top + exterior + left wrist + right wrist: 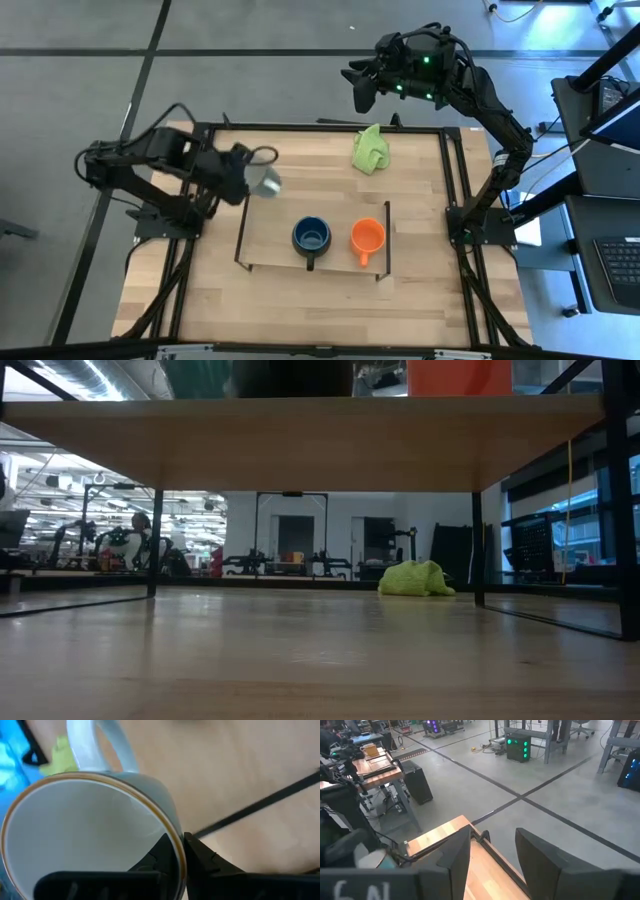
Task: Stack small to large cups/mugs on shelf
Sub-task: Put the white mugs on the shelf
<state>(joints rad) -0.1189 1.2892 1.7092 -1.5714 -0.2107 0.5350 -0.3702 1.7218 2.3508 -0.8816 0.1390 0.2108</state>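
High view: the left gripper (pixel 252 180) is pinching the white-grey mug (pixel 264 179) at the shelf (pixel 268 238)'s left rail, above the bench (pixel 420 290). The dark blue mug (pixel 311 236) and orange mug (pixel 367 237) are sitting side by side on the shelf. The right gripper (pixel 362 88) is hanging spread beyond the bench's far edge.

Left wrist view: one finger is sitting inside the mug's rim, the other outside.

A robotics lab or workshop hall: polished concrete floor (pixel 545 795) with dark lines, other wooden workbenches (pixel 372 765), a green-lit equipment box (pixel 518 747), and more robot rigs (pixel 120 545) beyond the right gripper's (pixel 492 852) open jaws.
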